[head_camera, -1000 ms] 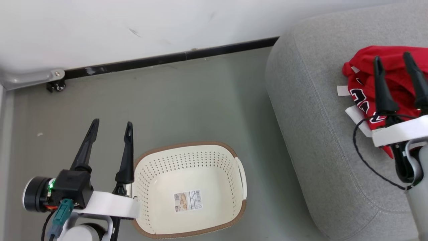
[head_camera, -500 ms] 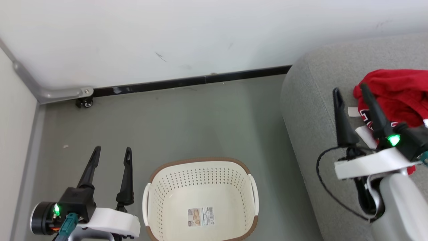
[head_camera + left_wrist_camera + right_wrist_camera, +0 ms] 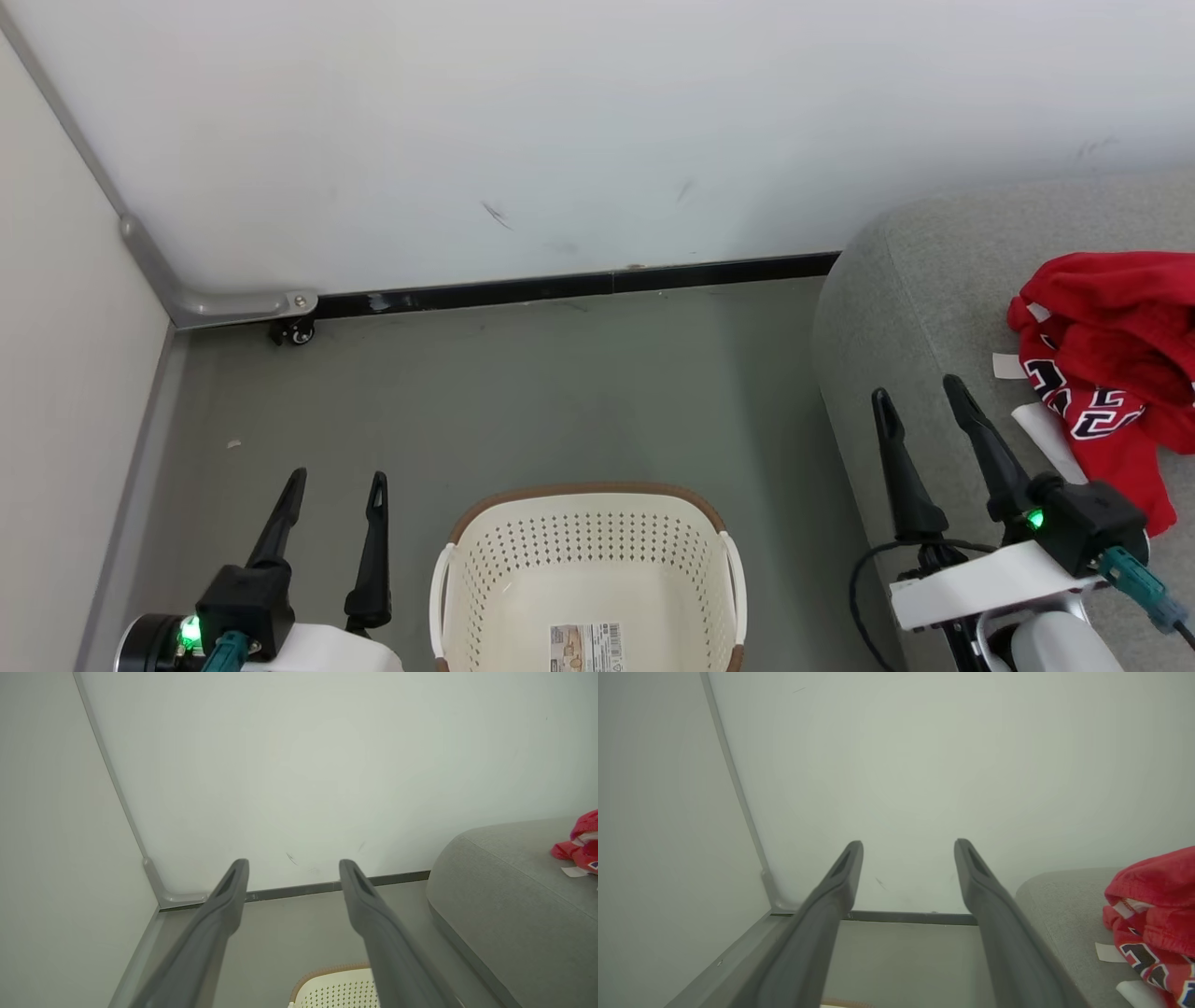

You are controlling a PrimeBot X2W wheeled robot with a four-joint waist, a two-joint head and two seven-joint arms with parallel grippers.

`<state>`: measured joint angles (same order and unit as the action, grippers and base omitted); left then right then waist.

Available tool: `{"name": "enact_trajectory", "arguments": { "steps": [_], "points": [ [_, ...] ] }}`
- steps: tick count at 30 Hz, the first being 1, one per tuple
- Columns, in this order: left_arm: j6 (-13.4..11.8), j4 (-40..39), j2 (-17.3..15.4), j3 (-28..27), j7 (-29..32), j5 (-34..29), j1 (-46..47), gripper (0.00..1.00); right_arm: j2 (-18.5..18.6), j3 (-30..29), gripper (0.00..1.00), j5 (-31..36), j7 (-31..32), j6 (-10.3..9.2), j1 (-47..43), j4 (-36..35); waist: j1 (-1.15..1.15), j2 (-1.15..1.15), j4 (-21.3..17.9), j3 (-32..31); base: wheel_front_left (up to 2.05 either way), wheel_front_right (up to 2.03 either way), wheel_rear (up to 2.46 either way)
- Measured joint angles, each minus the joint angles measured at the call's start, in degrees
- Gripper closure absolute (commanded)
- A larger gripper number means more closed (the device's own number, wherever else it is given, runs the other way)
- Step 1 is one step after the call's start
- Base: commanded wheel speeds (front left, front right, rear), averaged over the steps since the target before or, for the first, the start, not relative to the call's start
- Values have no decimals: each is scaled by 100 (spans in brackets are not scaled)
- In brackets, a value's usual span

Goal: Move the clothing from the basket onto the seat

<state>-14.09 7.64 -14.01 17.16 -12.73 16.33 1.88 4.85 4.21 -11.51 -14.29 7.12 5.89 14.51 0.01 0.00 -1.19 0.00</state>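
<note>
The red clothing [image 3: 1106, 373] lies heaped on the grey seat [image 3: 906, 308] at the right, black numerals and white trim showing; it also shows in the right wrist view [image 3: 1153, 914] and the left wrist view [image 3: 581, 844]. The cream basket [image 3: 588, 569] with a brown rim stands on the floor at bottom centre, holding no garment, a barcode sticker on its bottom. My right gripper [image 3: 920, 397] is open over the seat's near edge, left of the clothing and apart from it. My left gripper [image 3: 336, 481] is open above the floor, left of the basket.
A white wall with a black baseboard [image 3: 579, 285] runs behind the grey floor [image 3: 523, 392]. A side wall closes the left, with a grey metal bracket and a small caster [image 3: 294, 331] at the corner.
The head view has tilted up, so everything sits lower. My right gripper has drawn back off the clothing toward the seat's near edge. The left gripper stays beside the basket.
</note>
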Motion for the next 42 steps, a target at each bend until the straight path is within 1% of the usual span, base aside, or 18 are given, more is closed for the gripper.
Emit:
{"name": "enact_trajectory", "arguments": {
  "steps": [6, 10, 17, 32, 42],
  "points": [
    [53, 119, 5, 44, -26, 1, -21, 0, -101, -213, 0, 156, 0, 0, -292, -129, 0, 0, 75, -176, 0, 0, 0],
    [59, 164, 10, 74, -41, 1, -22, 0, -141, -243, 0, 190, 1, 0, -436, -169, 0, 0, 99, -249, 0, 0, 0],
    [156, 275, 33, 91, -41, 20, -22, 0, -196, -237, 0, 197, 1, 0, -689, -309, 0, 0, 120, -361, 0, 0, 0],
    [158, 399, 55, 37, -44, 114, -21, 0, -214, -196, 0, 193, 1, 0, -859, -538, 0, 0, 28, -370, 0, 0, 0],
    [157, 422, 110, 30, -71, 116, -15, 0, -216, -136, 0, 75, 1, 0, -973, -651, 0, 0, 1, -362, 0, 0, 0]
  ]
}}
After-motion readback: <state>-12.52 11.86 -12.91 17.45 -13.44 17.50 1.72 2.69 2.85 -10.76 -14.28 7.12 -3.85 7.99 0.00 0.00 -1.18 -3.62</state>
